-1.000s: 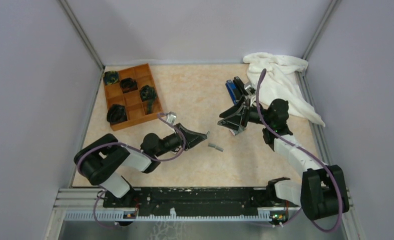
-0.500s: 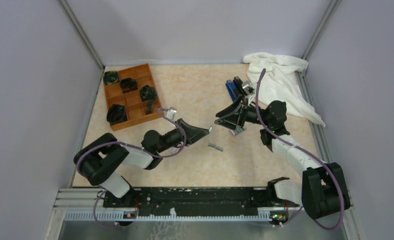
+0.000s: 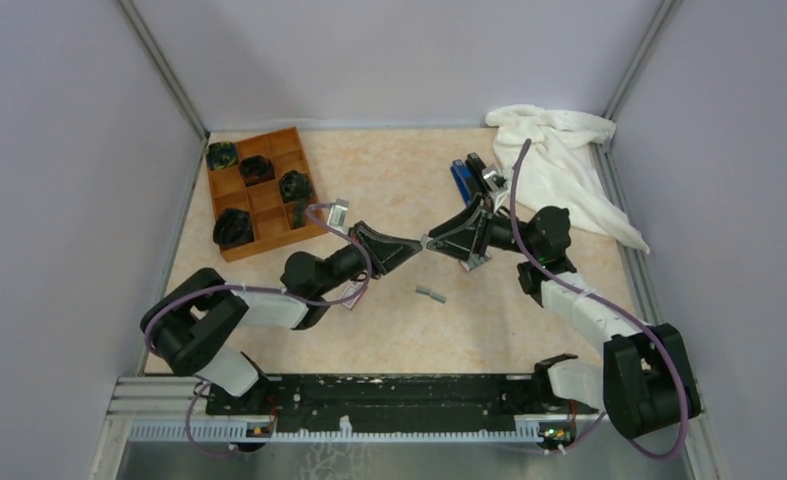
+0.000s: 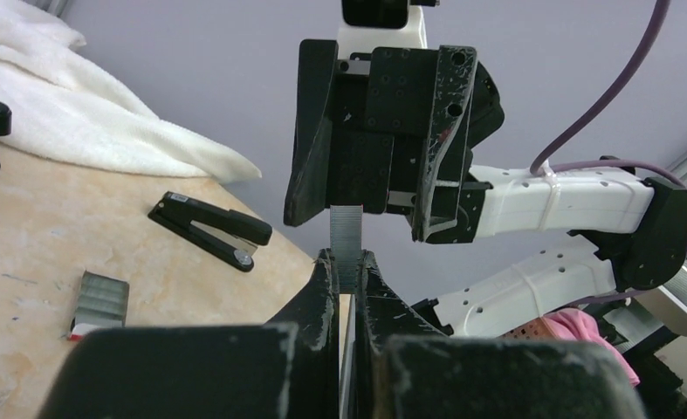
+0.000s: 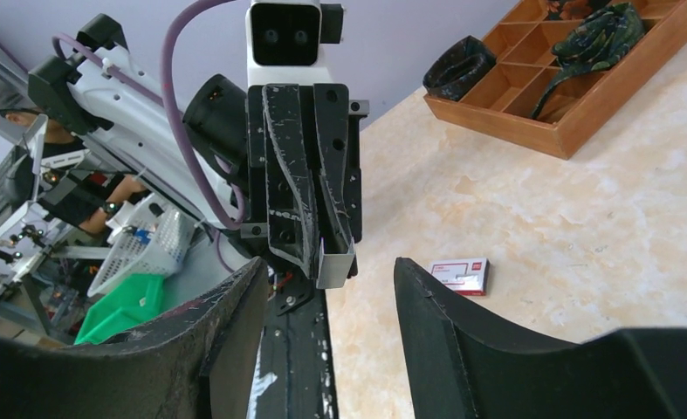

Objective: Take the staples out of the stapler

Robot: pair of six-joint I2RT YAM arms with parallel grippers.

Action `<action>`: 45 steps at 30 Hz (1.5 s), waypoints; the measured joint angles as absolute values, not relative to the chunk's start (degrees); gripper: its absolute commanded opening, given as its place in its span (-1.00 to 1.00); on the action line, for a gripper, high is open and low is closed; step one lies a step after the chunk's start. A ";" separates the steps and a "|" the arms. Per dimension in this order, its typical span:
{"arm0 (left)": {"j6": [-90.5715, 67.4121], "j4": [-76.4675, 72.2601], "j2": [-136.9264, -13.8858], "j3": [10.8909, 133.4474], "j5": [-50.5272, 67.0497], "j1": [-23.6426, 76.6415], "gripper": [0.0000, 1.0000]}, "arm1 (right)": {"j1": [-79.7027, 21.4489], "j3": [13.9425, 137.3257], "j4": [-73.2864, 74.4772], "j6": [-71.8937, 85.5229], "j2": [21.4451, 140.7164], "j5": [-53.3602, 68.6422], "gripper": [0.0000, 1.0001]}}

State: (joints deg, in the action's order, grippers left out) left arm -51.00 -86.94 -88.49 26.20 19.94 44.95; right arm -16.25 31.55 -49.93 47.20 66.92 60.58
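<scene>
The staples [image 4: 346,229] look like dull silvery metal, finely ribbed, and the left gripper [image 4: 346,262] is matt black plastic, scuffed pale along its edges. The towel [image 4: 86,122] is nubbly white cloth. The table [image 4: 25,249] is a smooth marbled beige, and the stapler [image 4: 210,231] a faintly glossy black.

From my station the table [image 3: 389,330] reads as marbled peach and cream, closed in by plain pale lilac-grey walls [image 3: 69,150]. Far left, the tray [image 3: 269,240] is orange-brown, and its contents [image 3: 234,228] are black flecked with dark green. Far right, the towel [image 3: 559,165] is plain white, and the blue stapler [image 3: 459,182] beside it is a bright royal shade. The black stapler [image 4: 210,230] is dark with a silvery metal part. The staples [image 4: 347,240] are silvery grey with fine ribbing. The small box [image 5: 460,274] is white with red. The left arm [image 3: 269,312] and right arm [image 3: 589,310] are black and white, with purple cables [image 5: 172,96].
</scene>
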 measured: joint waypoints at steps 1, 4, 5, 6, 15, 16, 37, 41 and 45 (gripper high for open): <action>-51.22 -86.94 -88.49 26.48 19.92 44.95 -1.00 | -16.38 31.46 -50.02 47.44 66.92 60.60 0.07; -51.79 -86.96 -88.49 26.96 19.97 44.95 -1.00 | -16.73 31.46 -50.74 48.16 66.92 60.51 0.01; -51.92 -86.96 -88.49 27.11 19.97 44.95 -1.00 | -16.80 31.46 -51.09 48.38 66.92 60.51 -0.01; -52.07 -86.96 -88.49 27.29 20.01 44.95 -1.00 | -16.84 31.46 -51.48 48.71 66.92 60.51 -0.04; -53.15 -86.96 -88.62 27.55 20.56 44.97 -1.00 | -16.86 30.72 -54.54 51.29 66.92 60.05 -0.19; -53.21 -86.98 -88.77 27.62 20.67 44.97 -1.00 | -16.86 30.72 -54.81 51.51 66.92 60.03 -0.20; -54.17 -87.05 -89.76 28.40 21.76 45.01 -1.00 | -16.86 30.72 -54.63 51.62 66.92 59.59 -0.36; -54.24 -87.05 -89.91 28.40 22.11 45.10 -1.00 | -16.86 30.72 -54.30 51.48 66.92 59.42 -0.41; -54.24 -87.05 -89.95 28.40 22.33 45.25 -1.00 | -16.86 30.72 -54.02 51.16 66.92 59.33 -0.57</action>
State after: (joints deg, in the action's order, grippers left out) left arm -54.24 -87.05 -89.95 28.40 22.33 45.25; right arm -16.86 30.72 -54.02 51.16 66.92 59.33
